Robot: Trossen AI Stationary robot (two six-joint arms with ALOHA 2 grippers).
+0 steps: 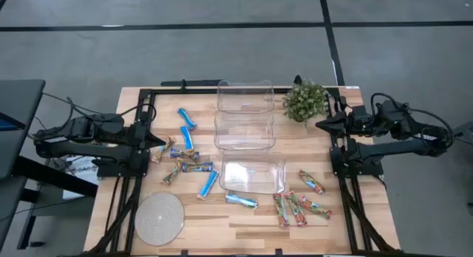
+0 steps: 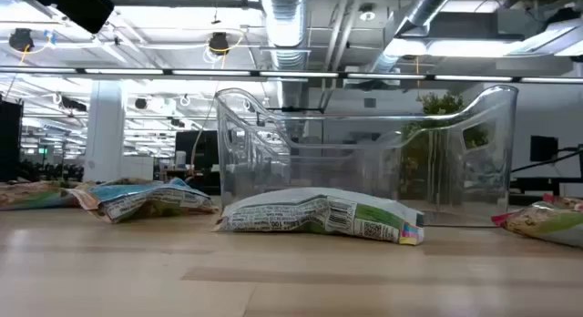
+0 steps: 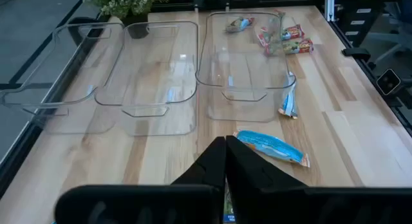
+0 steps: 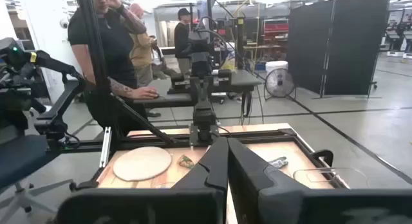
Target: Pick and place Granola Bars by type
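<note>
I see wood bench (image 1: 244, 227) w/ three clear bins (image 1: 252, 172) in row down middle, all empty. Round grey disc (image 1: 159, 217) at front-left corner, small plant (image 1: 304, 100) at back. Granola Bars (image 1: 194, 167) lie loose on bench: blue and brown ones left of bins, red-green ones (image 1: 299, 207) front-right. Left end effector (image 1: 164, 144) at left edge, fingers together, holds nothing. Right end effector (image 1: 319, 125) by plant, fingers together, holds nothing.

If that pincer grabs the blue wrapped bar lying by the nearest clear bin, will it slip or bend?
The blue bar has a shiny wrapper, so it may slide a little. Its crimped ends look thin and floppy; a grab across the middle seems safer. It lies flat on the table, so rolling is unlikely.
</note>
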